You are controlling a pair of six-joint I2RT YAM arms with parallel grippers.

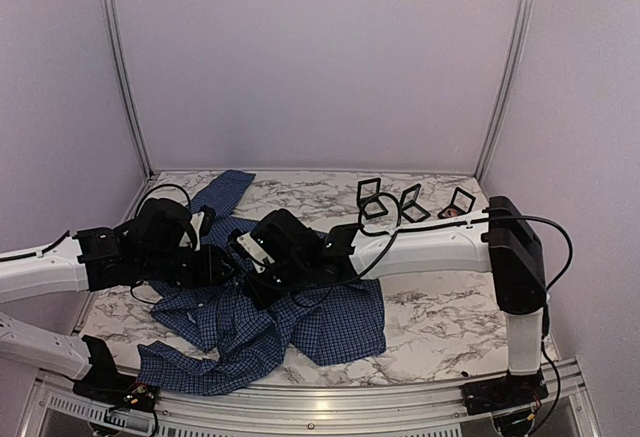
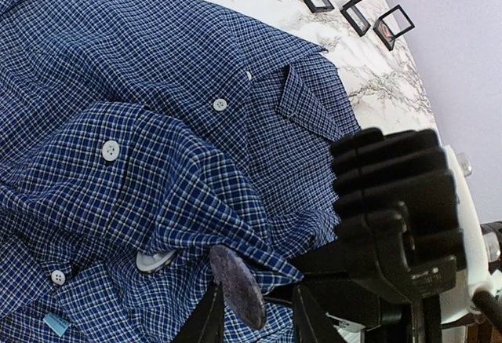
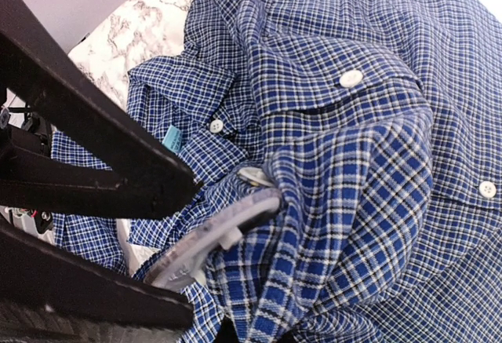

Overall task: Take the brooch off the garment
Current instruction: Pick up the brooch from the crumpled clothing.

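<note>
Left gripper (image 2: 267, 305) sat at a raised fold of the garment (image 2: 157, 84), jaws partway apart in its own wrist view; the grey brooch (image 2: 235, 284) showed against the fold edge, but couldn't tell whether it had hold of anything; right gripper (image 3: 212, 237) was pinched fully together with checked cloth bunched around its tips, so I read it as clamping the fold; brooch was visible in both wrist views, a grey ornament beside the pale buttons (image 2: 110, 150); it sat against the fold between the 2 grippers; 3 black frame boxes (image 1: 411, 203) stood well apart at the far side of the table (image 1: 440, 317); step in hand looked like finding and gripping the brooch, task early; to do it well, the right pinch needed to hold the cloth taut just beside the ornament, the left needed to close on the ornament body only, no cloth between the pads, then draw off slowly; if fabric tented along with it, best to stop and regrip; main risk was pinching shirt instead of brooch, since the target was right against the fold.
</note>
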